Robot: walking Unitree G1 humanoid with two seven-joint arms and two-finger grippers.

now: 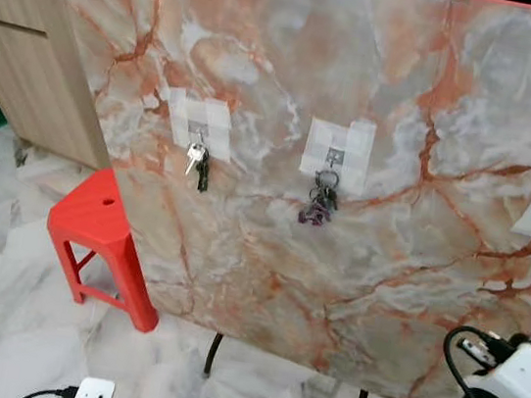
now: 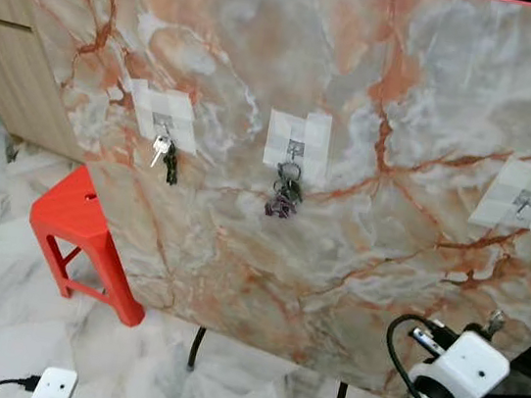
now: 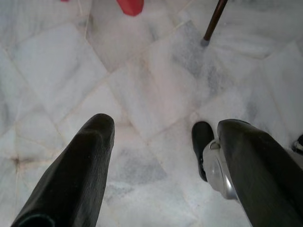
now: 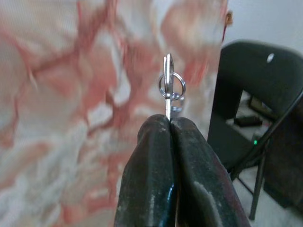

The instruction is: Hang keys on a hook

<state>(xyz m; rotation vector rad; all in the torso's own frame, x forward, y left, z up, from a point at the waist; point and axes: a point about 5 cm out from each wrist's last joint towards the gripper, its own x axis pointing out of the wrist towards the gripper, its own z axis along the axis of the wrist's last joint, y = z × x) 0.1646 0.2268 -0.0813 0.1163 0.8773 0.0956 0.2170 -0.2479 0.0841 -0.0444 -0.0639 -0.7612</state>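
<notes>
Glossy marble-patterned board, shiny metal keys, smooth red plastic stool.

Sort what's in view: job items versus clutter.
Job: silver key on a ring pinched in the right pincer; empty taped metal hook on the marbled board.
Clutter: red plastic stool; wooden cabinet; black folding chair.
</notes>
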